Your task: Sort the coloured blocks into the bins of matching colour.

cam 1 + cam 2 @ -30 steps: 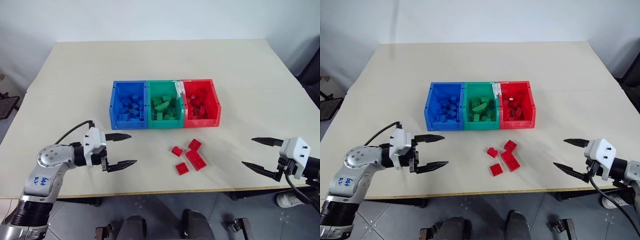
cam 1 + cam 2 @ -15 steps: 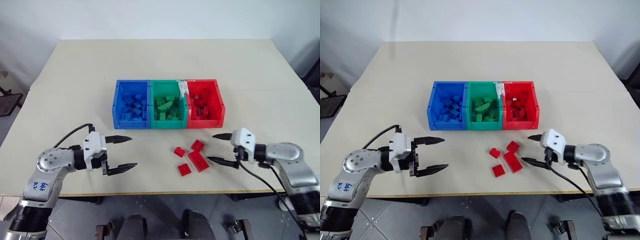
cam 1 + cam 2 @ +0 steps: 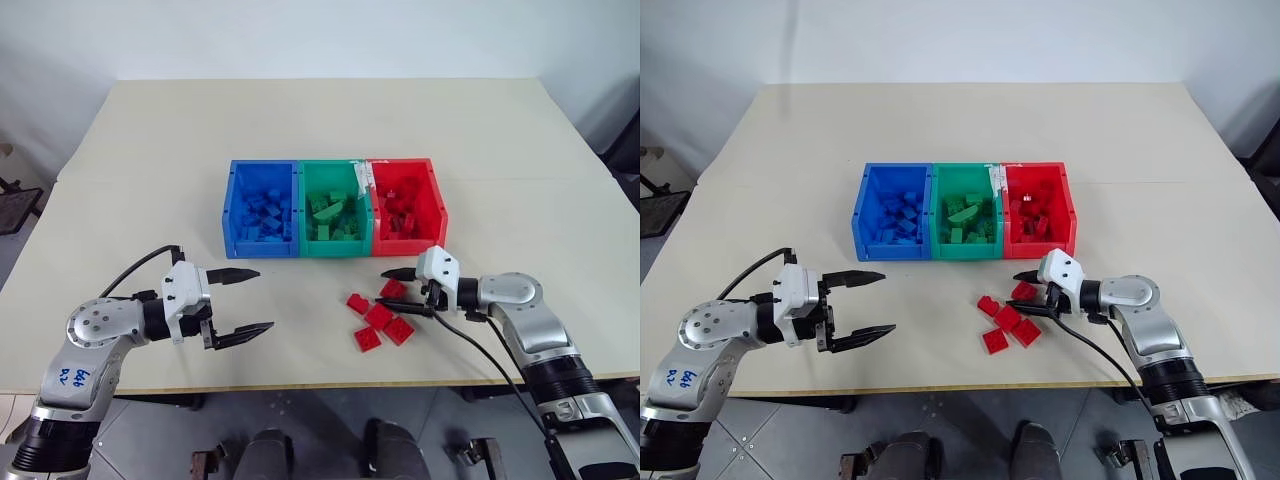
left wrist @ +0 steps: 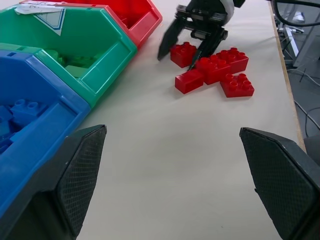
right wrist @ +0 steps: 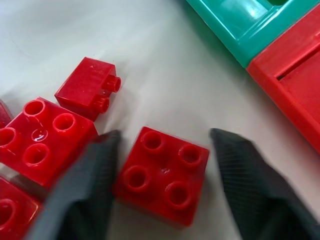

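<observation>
Right tool (image 3: 398, 292) is narrowed around a square red brick (image 5: 162, 175), one finger touching its side, the other w/ a small gap, so not clamped yet. Brick sits on the bench (image 3: 150, 170) w/ the other red bricks (image 3: 380, 322), at 6 o'clock from the red bin (image 3: 433, 205). Left tool (image 3: 245, 300) wide open, holding nothing. Blue handwriting on left arm, can't read it.

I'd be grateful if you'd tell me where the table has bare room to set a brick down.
Bare: the table behind the bins, both side margins, and the strip between the left gripper and the red bricks. Crowded: in front of the red bin, where the right gripper has a brick between its jaws.
</observation>
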Controlling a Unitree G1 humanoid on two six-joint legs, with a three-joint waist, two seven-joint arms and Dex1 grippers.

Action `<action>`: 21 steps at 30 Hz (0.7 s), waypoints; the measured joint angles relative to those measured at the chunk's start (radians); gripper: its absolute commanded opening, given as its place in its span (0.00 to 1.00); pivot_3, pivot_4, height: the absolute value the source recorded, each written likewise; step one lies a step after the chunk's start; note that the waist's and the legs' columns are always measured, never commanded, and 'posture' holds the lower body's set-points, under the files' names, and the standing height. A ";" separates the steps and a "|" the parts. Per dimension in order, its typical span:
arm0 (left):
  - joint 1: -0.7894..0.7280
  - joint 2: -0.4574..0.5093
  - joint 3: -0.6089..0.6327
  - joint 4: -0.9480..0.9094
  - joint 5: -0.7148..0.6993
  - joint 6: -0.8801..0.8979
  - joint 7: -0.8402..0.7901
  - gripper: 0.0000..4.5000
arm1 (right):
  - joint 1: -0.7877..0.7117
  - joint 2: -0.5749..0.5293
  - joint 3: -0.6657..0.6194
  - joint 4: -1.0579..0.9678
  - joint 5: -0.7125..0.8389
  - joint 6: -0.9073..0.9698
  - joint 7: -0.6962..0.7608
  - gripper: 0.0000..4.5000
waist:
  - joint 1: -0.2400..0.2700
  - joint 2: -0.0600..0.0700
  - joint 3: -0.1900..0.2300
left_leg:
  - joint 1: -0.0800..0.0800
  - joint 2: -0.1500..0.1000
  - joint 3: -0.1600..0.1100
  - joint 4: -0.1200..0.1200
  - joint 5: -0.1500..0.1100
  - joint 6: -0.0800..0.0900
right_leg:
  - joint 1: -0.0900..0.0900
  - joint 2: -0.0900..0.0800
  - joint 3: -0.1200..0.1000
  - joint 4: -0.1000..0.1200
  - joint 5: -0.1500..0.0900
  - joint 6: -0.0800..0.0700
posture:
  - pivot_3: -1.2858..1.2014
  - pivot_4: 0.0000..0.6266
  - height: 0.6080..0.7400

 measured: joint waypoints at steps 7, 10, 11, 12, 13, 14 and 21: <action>-0.006 -0.031 0.007 0.000 -0.017 0.005 0.024 1.00 | 0.008 -0.015 -0.047 -0.059 0.049 0.069 -0.016 0.34 | 0.000 0.000 0.000 | 0.000 0.000 0.000 0.000 0.000 0.000 | 0.000 0.000 0.000 0.000 0.000 0.000 | 0.52 0.24 1.00; -0.006 -0.042 0.035 0.000 -0.033 0.016 0.052 1.00 | -0.047 -0.005 -0.125 -0.123 0.141 0.148 -0.051 0.34 | -0.003 0.001 0.000 | 0.000 0.000 0.000 0.000 0.000 0.000 | -0.001 0.000 0.000 0.001 0.000 0.000 | 0.52 0.24 1.00; -0.006 -0.050 0.049 -0.001 -0.042 0.024 0.070 1.00 | -0.083 0.002 -0.147 -0.127 0.160 0.168 -0.077 0.34 | -0.005 0.001 0.000 | 0.000 0.000 0.000 0.000 0.000 0.000 | -0.001 0.000 0.000 0.001 0.000 0.000 | 0.52 0.24 1.00; -0.004 -0.059 0.062 -0.002 -0.046 0.030 0.085 1.00 | -0.114 0.006 -0.161 -0.123 0.165 0.177 -0.099 0.34 | -0.005 0.001 0.000 | 0.000 0.000 0.000 0.000 0.000 0.000 | -0.001 0.000 0.000 0.001 0.000 0.000 | 0.52 0.24 1.00; -0.002 -0.071 0.080 -0.003 -0.057 0.041 0.107 1.00 | -0.154 0.012 -0.170 -0.106 0.164 0.181 -0.132 0.34 | -0.005 0.001 0.000 | 0.000 0.000 0.000 0.000 0.000 0.000 | -0.001 0.000 0.000 0.001 0.000 0.000 | 0.52 0.24 1.00; 0.004 -0.078 0.100 -0.004 -0.069 0.056 0.129 1.00 | -0.213 0.026 -0.169 -0.058 0.148 0.179 -0.173 0.34 | -0.006 0.000 0.000 | 0.000 0.000 0.000 0.000 0.000 0.000 | -0.002 0.000 0.000 0.001 0.000 0.000 | 0.52 0.24 1.00; 0.042 -0.080 0.147 -0.017 -0.084 0.078 0.158 1.00 | -0.436 0.091 -0.161 0.281 0.041 0.111 -0.294 0.64 | -0.012 0.000 0.000 | -0.002 0.000 0.000 -0.001 0.000 -0.001 | -0.003 0.000 0.000 0.002 0.000 0.000 | 0.52 0.24 1.00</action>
